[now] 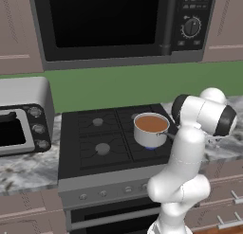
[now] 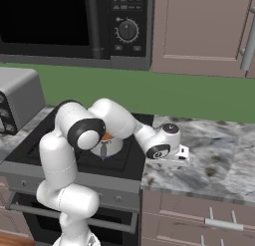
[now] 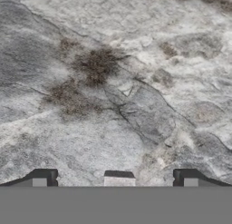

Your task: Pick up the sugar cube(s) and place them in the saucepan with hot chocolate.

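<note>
Looking through the left base view, I am seeing the saucepan with hot chocolate (image 1: pixel 151 129) sitting on the right front burner of the black stove (image 1: pixel 95 138), its brown liquid showing and its thin handle pointing right, toward my arm. My arm's elbow is blocking whatever lies on the marble counter (image 1: pixel 23 169) to the right of the stove. A silver toaster oven (image 1: pixel 21 117) is standing at the left.

Switching to the right base view, I am reaching the arm out over the grey marble counter (image 2: pixel 219 155) just right of the stove, with the gripper (image 2: pixel 175 163) pointing down close above the stone. The saucepan (image 2: pixel 106 143) is mostly hiding behind my forearm.

Checking the hand view, I am holding the gripper (image 3: pixel 115 177) spread wide, its two dark tips (image 3: pixel 43 177) far apart. A small pale block, the sugar cube (image 3: pixel 118 178), is lying on the counter between them, untouched by either one.
</note>
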Robot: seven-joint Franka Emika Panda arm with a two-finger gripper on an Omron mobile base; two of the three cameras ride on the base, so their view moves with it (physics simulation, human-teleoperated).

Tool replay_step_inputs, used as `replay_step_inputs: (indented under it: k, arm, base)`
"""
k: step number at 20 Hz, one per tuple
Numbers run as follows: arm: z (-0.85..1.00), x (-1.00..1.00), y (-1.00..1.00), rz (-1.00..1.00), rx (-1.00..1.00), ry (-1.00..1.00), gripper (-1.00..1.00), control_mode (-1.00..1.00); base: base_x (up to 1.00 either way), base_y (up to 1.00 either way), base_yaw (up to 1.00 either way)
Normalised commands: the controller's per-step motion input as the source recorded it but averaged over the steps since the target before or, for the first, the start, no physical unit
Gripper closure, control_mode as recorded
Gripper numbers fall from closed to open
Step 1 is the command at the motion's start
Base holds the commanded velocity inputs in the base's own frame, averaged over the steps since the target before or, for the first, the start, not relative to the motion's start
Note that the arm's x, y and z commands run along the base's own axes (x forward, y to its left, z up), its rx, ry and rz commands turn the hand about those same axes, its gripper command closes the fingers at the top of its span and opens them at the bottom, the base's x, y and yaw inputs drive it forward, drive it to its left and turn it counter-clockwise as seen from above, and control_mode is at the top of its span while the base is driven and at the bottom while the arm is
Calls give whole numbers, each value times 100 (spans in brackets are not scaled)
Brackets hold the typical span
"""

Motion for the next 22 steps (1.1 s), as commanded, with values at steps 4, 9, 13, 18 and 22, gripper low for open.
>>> replay_step_inputs:
  k: [4, 9, 13, 18, 22]
  arm:
    - [-14, 0, 0, 0, 0, 0, -100, -100]
    - [-11, -1, 0, 0, 0, 0, -100, -100]
    - [-10, -7, 0, 0, 0, 0, -100, -100]
    - [-9, 0, 0, 0, 0, 2, 100, -100]
    - [-11, 0, 0, 0, 0, 2, 100, -100]
  base:
    - [0, 0, 0]
    - [0, 0, 0]
    - [0, 0, 0]
    - [0, 0, 0]
    - [0, 0, 0]
